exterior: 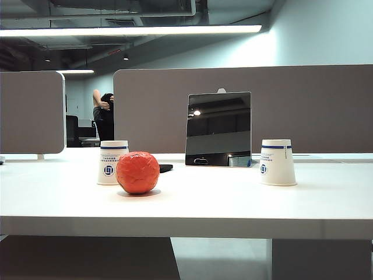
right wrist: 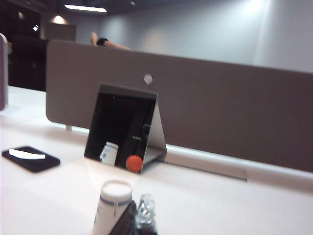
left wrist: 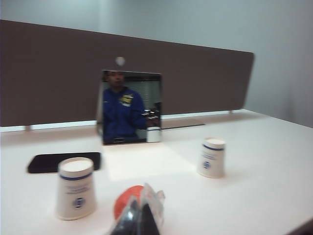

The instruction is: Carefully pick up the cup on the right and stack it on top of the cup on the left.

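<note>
Two white paper cups with blue bands stand upside down on the white table. The cup on the left (exterior: 112, 162) has a red ball (exterior: 137, 172) just in front of it. The cup on the right (exterior: 277, 162) stands alone. Neither gripper appears in the exterior view. In the left wrist view my left gripper (left wrist: 144, 203) is shut and empty, hanging short of the ball (left wrist: 124, 200), with the left cup (left wrist: 75, 188) and right cup (left wrist: 212, 157) apart from it. My right gripper (right wrist: 138, 205) is shut and empty, well short of the right cup (right wrist: 112, 208).
A propped mirror (exterior: 218, 129) stands at the back between the cups. A black phone (exterior: 165, 168) lies flat by the left cup. A grey partition (exterior: 303, 108) runs along the table's far edge. Bare tabletop (exterior: 221, 192) stretches between the cups.
</note>
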